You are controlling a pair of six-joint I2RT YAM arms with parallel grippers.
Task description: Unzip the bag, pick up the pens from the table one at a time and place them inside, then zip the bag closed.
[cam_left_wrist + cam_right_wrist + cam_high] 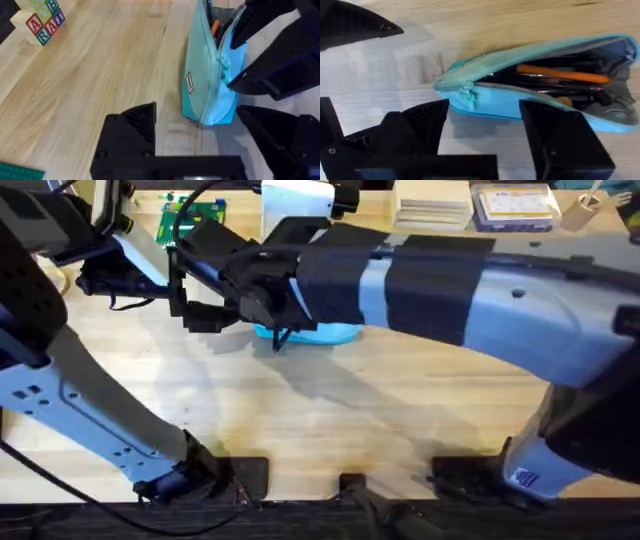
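Noted: your bag (520, 100) is soft, light and gaping, pens (560, 74) inside. Both jaws stand open; pinch the teal pull tab (467, 95).

Bag (530, 95) lies on the counter (330, 410) — an orange pen (562, 73) inside it; the right end effector (485, 132) sits just beside the bag.
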